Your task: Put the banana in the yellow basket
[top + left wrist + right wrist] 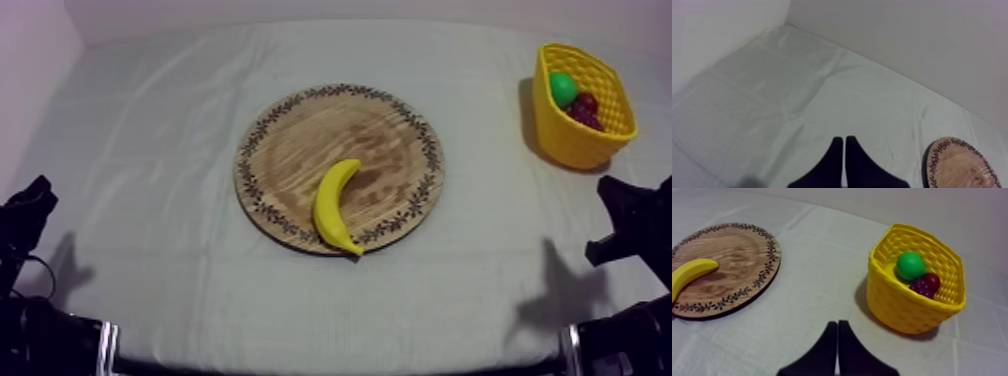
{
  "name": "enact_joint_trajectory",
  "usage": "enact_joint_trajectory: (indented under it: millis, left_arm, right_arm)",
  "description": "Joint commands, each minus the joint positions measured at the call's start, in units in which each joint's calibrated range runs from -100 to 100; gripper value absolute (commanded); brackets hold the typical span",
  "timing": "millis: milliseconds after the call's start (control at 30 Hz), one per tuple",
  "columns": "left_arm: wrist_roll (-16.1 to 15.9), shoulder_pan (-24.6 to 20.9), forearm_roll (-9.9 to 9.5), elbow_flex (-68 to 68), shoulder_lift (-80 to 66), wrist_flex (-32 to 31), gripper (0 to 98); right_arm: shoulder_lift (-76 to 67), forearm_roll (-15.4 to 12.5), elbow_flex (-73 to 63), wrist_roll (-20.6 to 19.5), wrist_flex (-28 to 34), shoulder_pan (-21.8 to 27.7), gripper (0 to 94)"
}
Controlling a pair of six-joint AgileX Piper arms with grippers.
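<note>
The banana (336, 206) lies on the board (300, 130), one tip at the rim nearest us, well apart from the basket (570, 145) at our right. Our left hand (844, 140) and right hand (837, 324) are both closed on nothing. The right hand sits nearer the basket, so we judge it should go: open wide, straddle the banana's middle crosswise, and close gently.

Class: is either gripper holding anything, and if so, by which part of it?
Nothing is held. The left gripper and the right gripper each have their jaws closed together on nothing, and the banana lies on the wooden board.
</note>
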Motion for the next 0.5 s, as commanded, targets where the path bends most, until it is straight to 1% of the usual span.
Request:
enact_joint_trajectory:
  millis: [0,467]
  left_arm:
    - [0.0,0.0,-0.02,0.0,0.0,0.0,0.1]
    - [0.0,0.0,-0.02,0.0,0.0,0.0,0.1]
  right_arm:
    - [0.1,-0.2,0.0,0.3,-1.8,4.3,1.9]
    - [0.1,-0.2,0.0,0.5,-1.4,4.2,0.4]
